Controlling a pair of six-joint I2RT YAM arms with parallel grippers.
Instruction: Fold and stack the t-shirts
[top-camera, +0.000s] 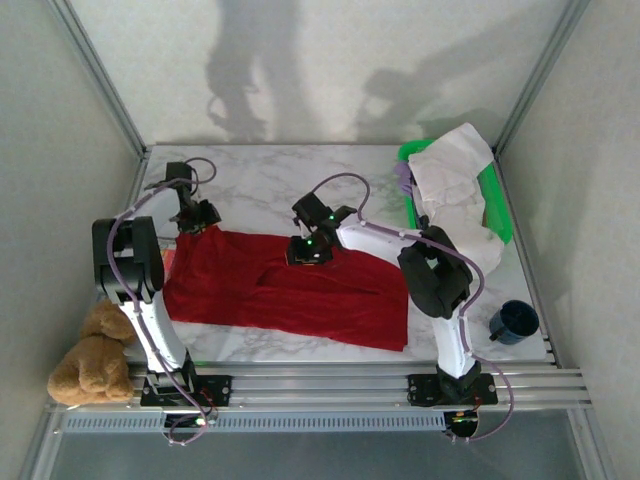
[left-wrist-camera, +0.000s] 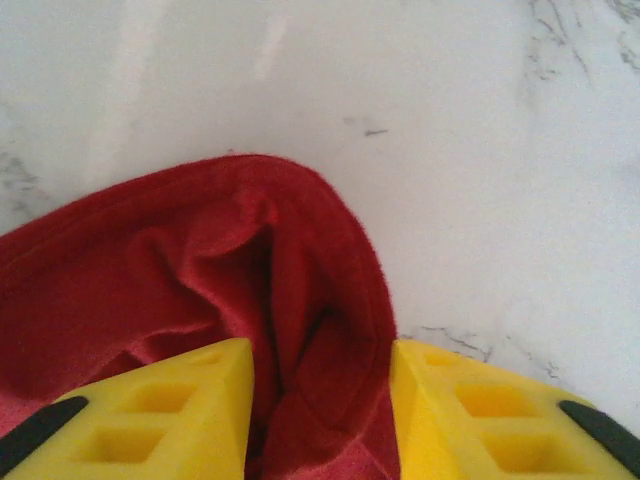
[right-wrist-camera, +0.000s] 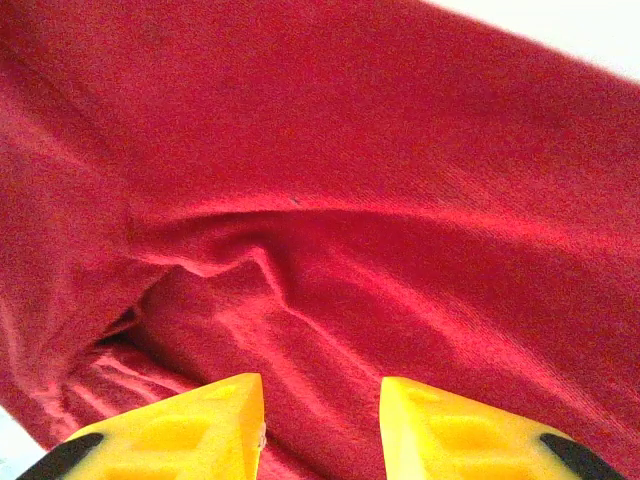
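our left gripper (left-wrist-camera: 320, 375) is closing on the red t-shirt (top-camera: 290, 290); whether the right gripper (right-wrist-camera: 322, 400) holds it, we cannot tell. fold barely begun; white t-shirt (top-camera: 455, 175) off its right unfolded.

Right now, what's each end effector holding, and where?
Left end effector: nothing yet, closing on red t-shirt, bunched fold at its corner. Right end effector: shirt between fingers, grip unclear.

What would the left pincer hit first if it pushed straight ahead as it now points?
The left pincer meets the red t-shirt bunched between its fingers; beyond, likely bare marble table.
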